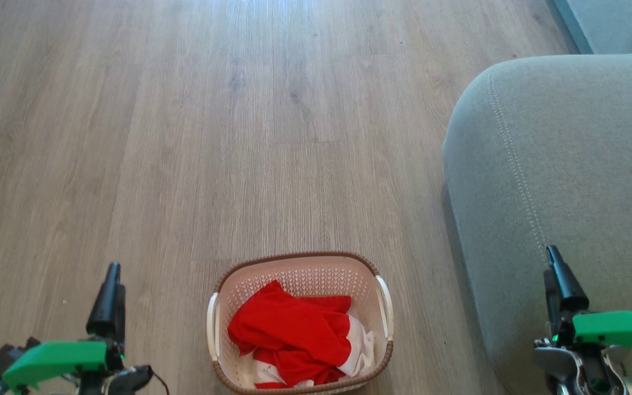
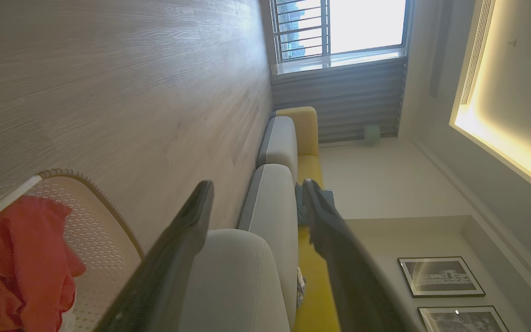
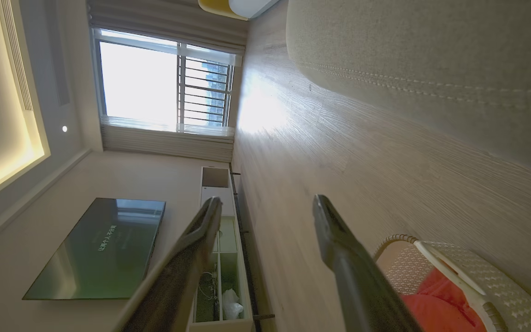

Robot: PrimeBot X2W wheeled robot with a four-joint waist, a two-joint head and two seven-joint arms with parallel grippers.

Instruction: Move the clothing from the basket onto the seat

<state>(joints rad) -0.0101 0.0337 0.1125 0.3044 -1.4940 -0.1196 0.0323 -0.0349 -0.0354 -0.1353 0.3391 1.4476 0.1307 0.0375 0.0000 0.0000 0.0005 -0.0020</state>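
Note:
The cream basket (image 1: 300,256) stands on the floor at the bottom centre, and the red clothing (image 1: 294,334) with white trim lies crumpled inside it. The grey-green seat (image 1: 568,164) fills the right side, its rounded corner just right of the basket. My left gripper (image 1: 113,271) hovers left of the basket and my right gripper (image 1: 553,253) hangs over the seat's front edge. Both are open and hold nothing. The left wrist view shows the left gripper (image 2: 258,184) spread, with the basket (image 2: 99,221) and clothing (image 2: 16,258) beside it. The right gripper (image 3: 268,200) is spread too, near the basket (image 3: 491,281), clothing (image 3: 431,309) and seat (image 3: 431,41).
Bare wood-look floor (image 1: 212,137) stretches ahead and to the left. A second sofa cushion (image 1: 618,22) lies at the far right. A wall TV (image 3: 104,249) above a low cabinet (image 3: 221,258) lines one side, and a window (image 3: 155,83) closes the far end.

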